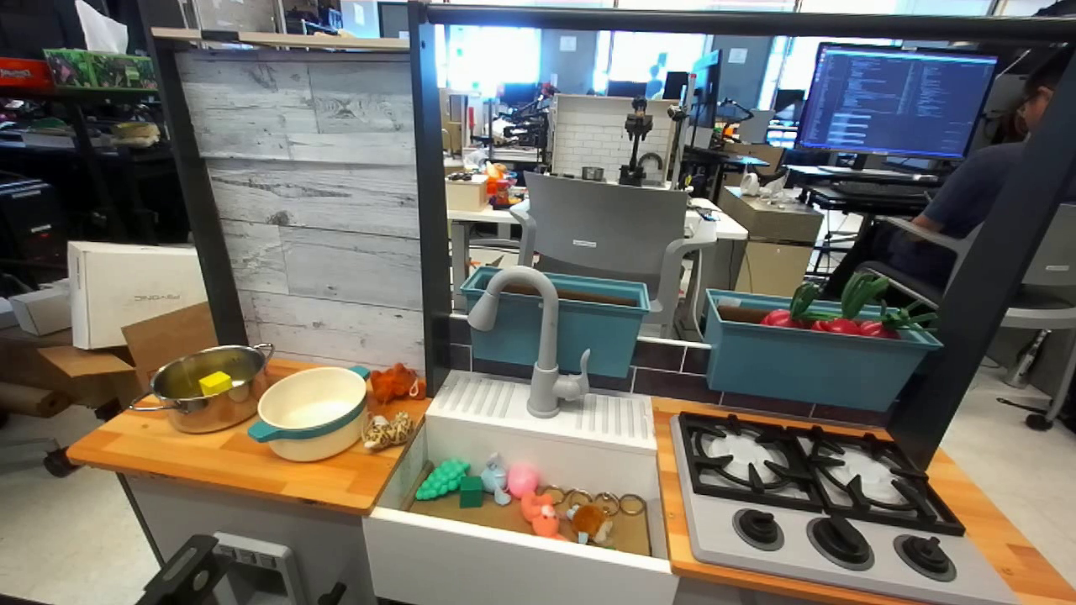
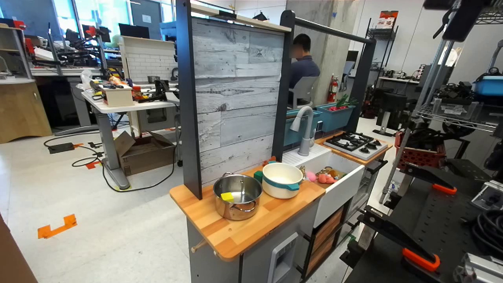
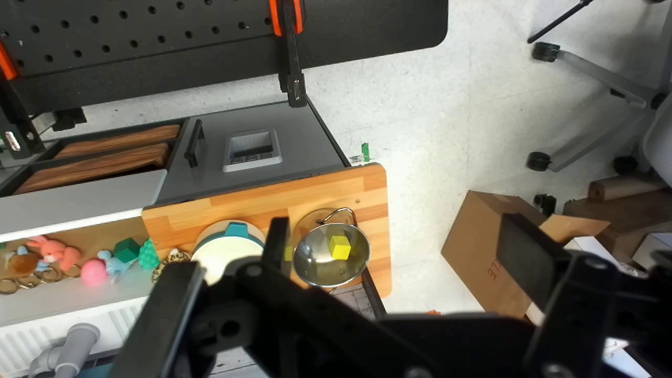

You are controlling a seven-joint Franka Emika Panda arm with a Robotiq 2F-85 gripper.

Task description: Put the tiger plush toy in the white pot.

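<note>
The white pot (image 1: 315, 445) stands upright on the wooden counter, with teal handles; it also shows in an exterior view (image 2: 277, 192) and in the wrist view (image 3: 228, 257). It appears empty. A small orange fluffy toy (image 1: 392, 383) lies behind it, against the wall. A spotted tan toy (image 1: 387, 430) lies beside it, near the sink edge, and shows in the wrist view (image 3: 168, 261). I cannot tell which of these two is the tiger. My gripper (image 3: 404, 252) is wide open and empty, high above the counter. I make it out in only one of the exterior views, at the top right.
A steel bowl (image 1: 214, 413) with a yellow block (image 1: 215, 384) stands beside the white pot. The sink (image 1: 504, 563) holds several toys and rings under a grey faucet (image 1: 546, 353). A wood-look back panel (image 1: 319, 202) rises behind the counter. A stove (image 1: 807, 504) is right of the sink.
</note>
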